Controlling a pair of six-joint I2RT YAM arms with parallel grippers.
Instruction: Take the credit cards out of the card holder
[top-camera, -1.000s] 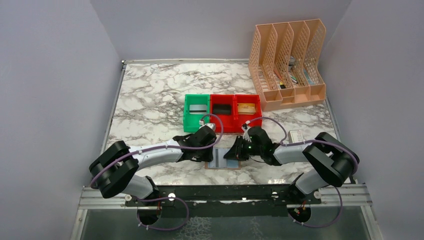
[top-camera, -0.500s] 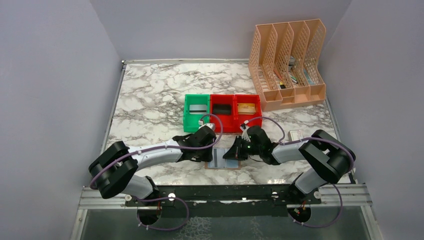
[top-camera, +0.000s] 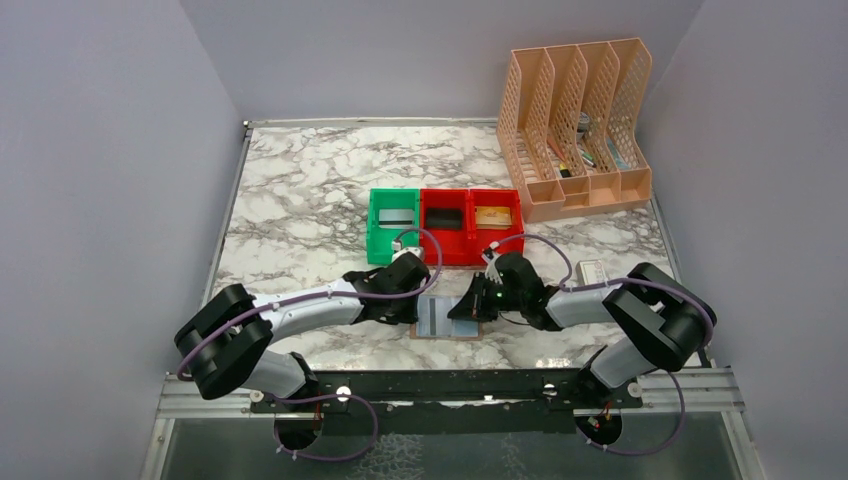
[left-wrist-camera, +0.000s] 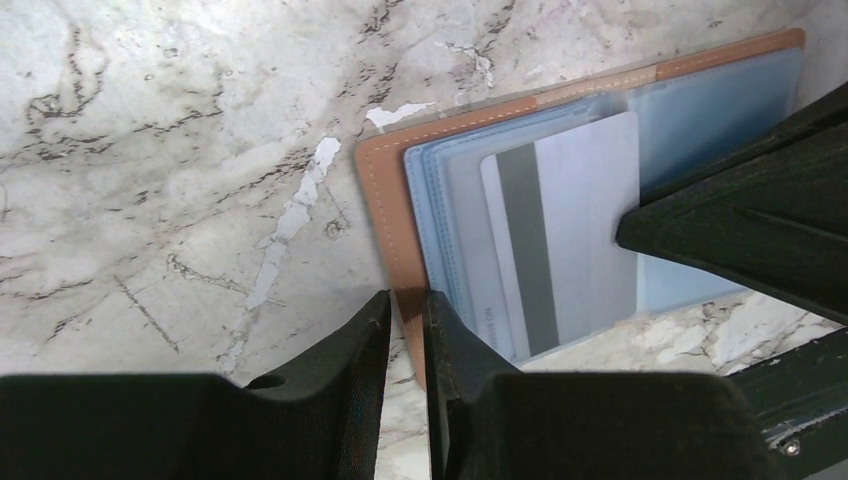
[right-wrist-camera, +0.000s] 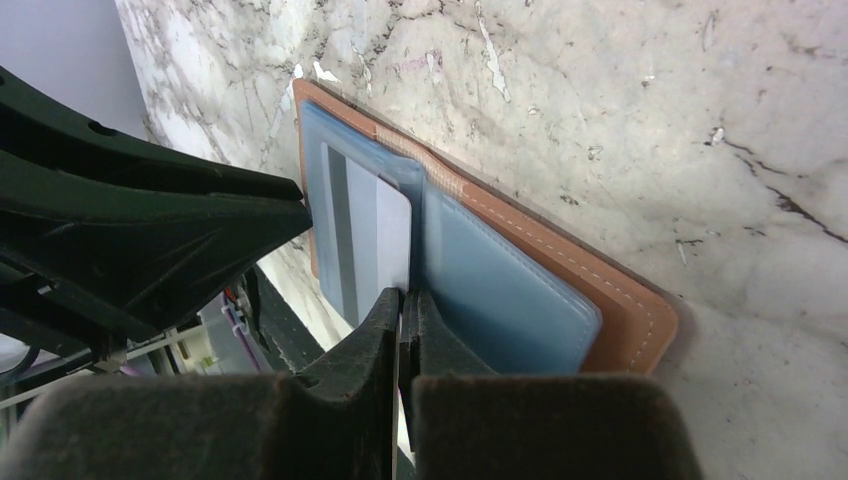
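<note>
Left wrist view: at 6 o'clock, the left gripper (left-wrist-camera: 405, 330) is slightly open at the card holder's brown edge. The right gripper (right-wrist-camera: 403, 318), almost closed, nips the silver card (right-wrist-camera: 385, 240).

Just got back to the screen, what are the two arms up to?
The card holder lies open on the marble table. The left gripper is slightly open at its brown edge, while the right gripper is closed on the edge of a silver-grey card that sits partly in its blue pocket. That card is not yet out.
</note>
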